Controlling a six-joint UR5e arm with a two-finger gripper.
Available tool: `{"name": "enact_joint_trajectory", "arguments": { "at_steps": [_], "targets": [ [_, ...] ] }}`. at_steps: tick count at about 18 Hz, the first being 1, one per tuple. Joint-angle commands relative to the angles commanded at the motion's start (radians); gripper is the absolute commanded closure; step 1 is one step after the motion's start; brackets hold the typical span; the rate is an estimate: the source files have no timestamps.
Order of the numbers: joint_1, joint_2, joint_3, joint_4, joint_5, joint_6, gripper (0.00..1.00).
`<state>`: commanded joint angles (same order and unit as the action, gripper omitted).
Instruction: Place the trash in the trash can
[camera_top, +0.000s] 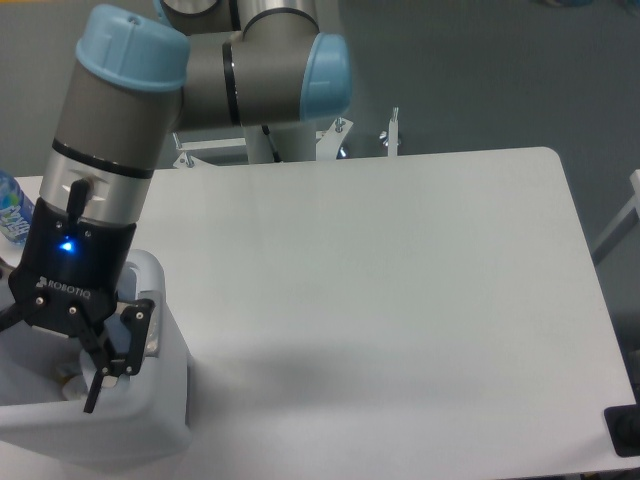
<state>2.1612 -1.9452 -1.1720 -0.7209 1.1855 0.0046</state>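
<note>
White Bin, Fingers Parted Above It

White plastic trash can sits at the lower left corner of the tabletop, its thick rounded rim facing the camera. Directly over its opening hangs the gripper, black-bodied with a lit blue indicator. The fingers stand spread wide with nothing between them; the left one runs off the picture edge. A small pale object shows inside the bin, just below the gripper; it may be part of the trash, but the view is too dim and blocked to identify it as bottle or wrapper. Neither the crushed bottle nor the wrapper can be made out anywhere on the tabletop. A blue-labelled bottle stands at the far left edge, partly cut off, behind the arm. The grey arm with light-blue caps rises from the gripper toward the upper centre.
</note>
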Motion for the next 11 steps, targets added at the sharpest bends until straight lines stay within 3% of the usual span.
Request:
{"name": "enact_joint_trajectory", "arguments": {
  "at_steps": [3,7,9,11],
  "targets": [
    [0.049,0.035,-0.012,-0.008,0.118,0.026,0.00],
    [0.088,0.040,-0.014,-0.011,0.310,0.130,0.00],
    [0.112,0.046,-0.015,-0.052,0.383,0.227,0.00],
    [0.143,0.061,-0.023,-0.136,0.422,0.344,0.00]
  ]
}}
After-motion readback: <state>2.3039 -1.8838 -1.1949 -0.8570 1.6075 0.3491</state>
